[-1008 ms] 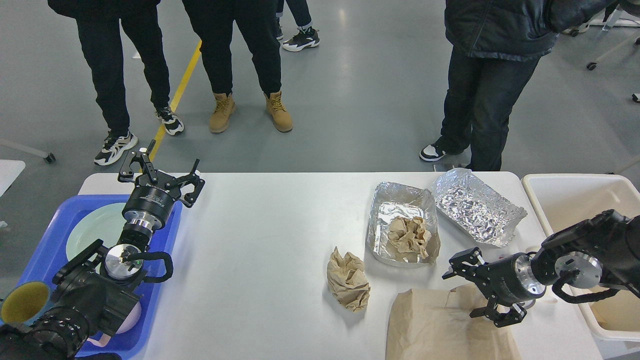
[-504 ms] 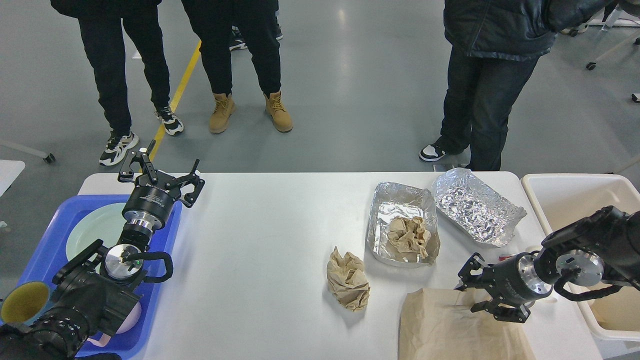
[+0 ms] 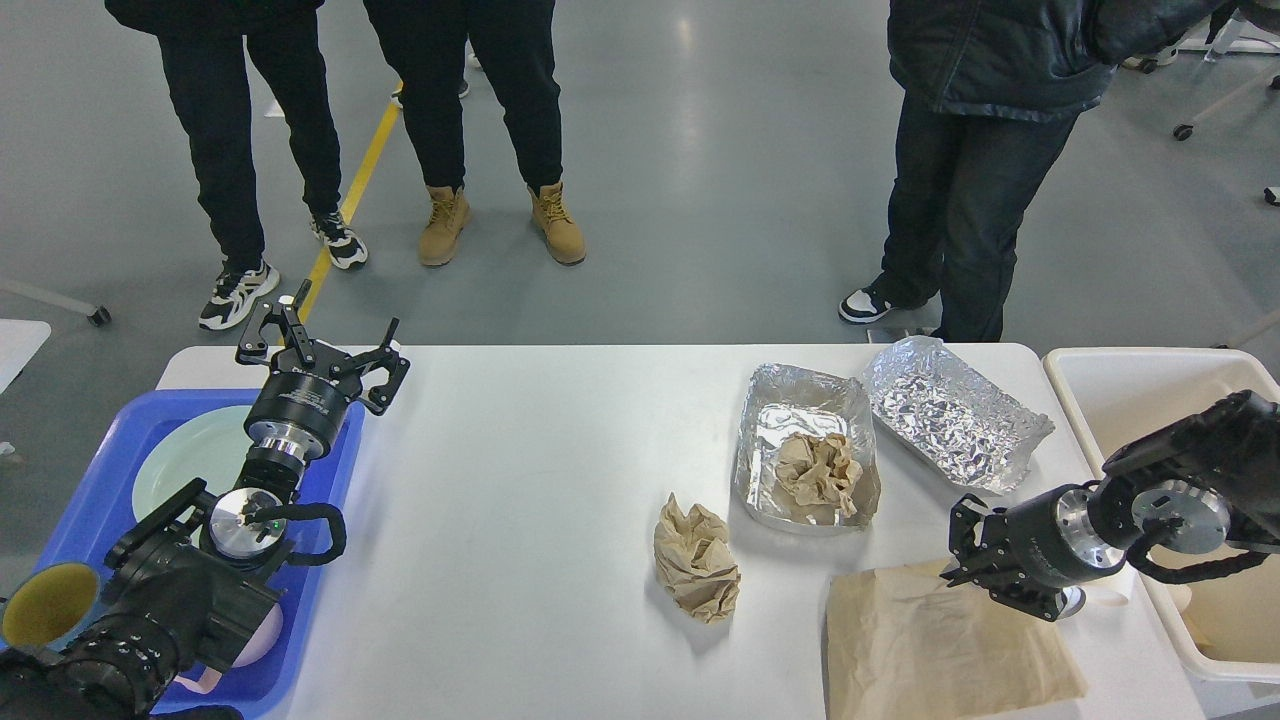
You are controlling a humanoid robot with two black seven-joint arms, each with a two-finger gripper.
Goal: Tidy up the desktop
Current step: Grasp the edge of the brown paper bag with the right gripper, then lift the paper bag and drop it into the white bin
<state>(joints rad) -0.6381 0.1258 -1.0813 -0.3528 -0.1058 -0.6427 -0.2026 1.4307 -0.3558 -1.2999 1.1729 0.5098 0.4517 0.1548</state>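
Gripping the flat brown paper (image 3: 940,640) at five o'clock, the right gripper (image 3: 985,580) seemingly needs the cream bin (image 3: 1110,385) next; left gripper (image 3: 325,350) open.

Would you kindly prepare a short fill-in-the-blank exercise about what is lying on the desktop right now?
1. The foil tray nearer the middle of the desktop holds a crumpled ball of ____ paper.
2. The pale green plate lies in the ____ tray.
3. The flat paper bag lies at the desktop's ____ corner, by the right tool.
4. The left tool has its fingers spread ____.

Missing words: brown; blue; near right; open
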